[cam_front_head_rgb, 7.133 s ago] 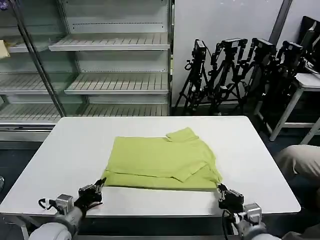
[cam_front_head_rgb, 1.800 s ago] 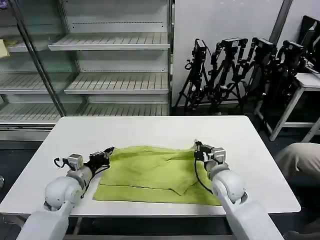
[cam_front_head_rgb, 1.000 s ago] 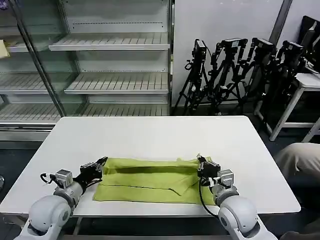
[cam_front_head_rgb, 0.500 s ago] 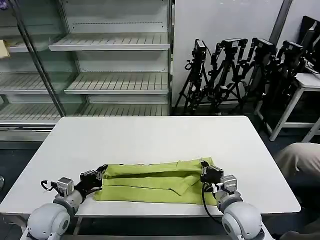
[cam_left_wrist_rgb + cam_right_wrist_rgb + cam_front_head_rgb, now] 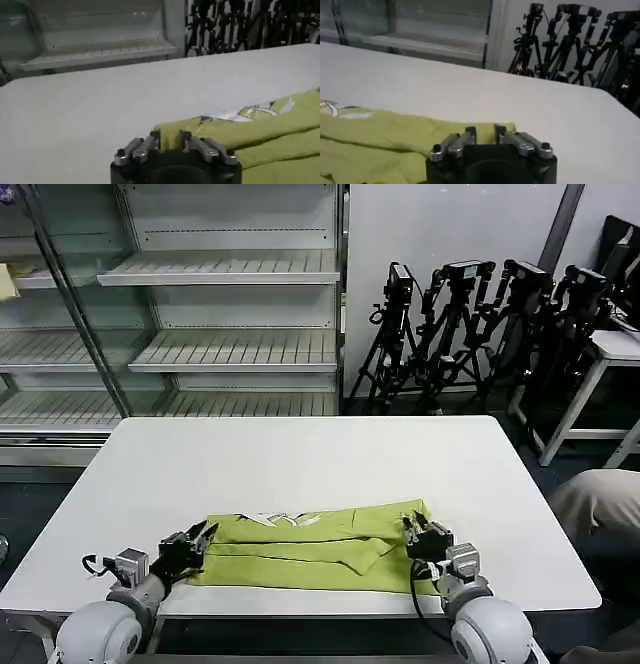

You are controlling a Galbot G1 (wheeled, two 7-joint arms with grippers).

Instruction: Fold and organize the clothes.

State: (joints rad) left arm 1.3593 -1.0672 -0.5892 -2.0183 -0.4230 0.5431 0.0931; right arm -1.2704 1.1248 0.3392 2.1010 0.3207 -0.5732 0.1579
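The clothes are one lime-green T-shirt (image 5: 320, 552), lying as a long flat band across the near part of the white table (image 5: 300, 454). Its far edge is turned over toward me, and a small white print (image 5: 280, 519) shows on the top layer. My left gripper (image 5: 203, 534) sits at the band's left end, open by the turned-over edge; the left gripper (image 5: 170, 137) holds nothing. My right gripper (image 5: 412, 527) is open by the same edge at the right end, and the shirt (image 5: 380, 145) runs away from the right gripper (image 5: 484, 131).
Empty metal shelves (image 5: 230, 304) stand behind the table. A row of black tripods (image 5: 480, 324) lines the back wall on the right, next to a small white side table (image 5: 615, 349). A person's knee (image 5: 600, 504) shows at the right edge. Bare tabletop stretches beyond the shirt.
Both grippers pulled the shirt's far edge toward the front of the table, folding it into a narrow band. In the last half second the edge settled lower and the white print came into sight.
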